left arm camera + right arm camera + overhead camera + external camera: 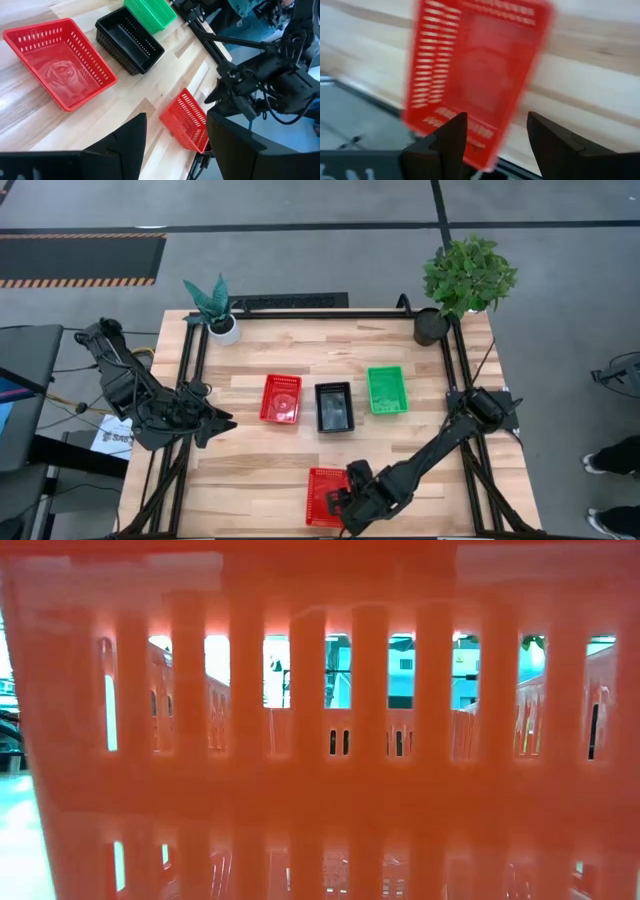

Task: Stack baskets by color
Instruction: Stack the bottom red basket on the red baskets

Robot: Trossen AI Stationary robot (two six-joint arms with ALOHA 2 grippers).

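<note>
Three baskets stand in a row at mid-table: a red basket (281,399), a black basket (335,407) and a green basket (387,391). Another red basket (322,492) rests flat at the table's near edge, and its mesh wall (320,740) fills the low view. My right gripper (495,132) hangs open just above this basket's right side (342,502), its fingers pointing steeply down, and I see no touch. My left gripper (175,145) waits open above the table's left edge (215,425).
Potted plants stand at the far left corner (217,315) and the far right corner (462,275). Black frame rails (190,380) run along the table's sides. Bare wood (260,460) lies between the row of baskets and the near edge.
</note>
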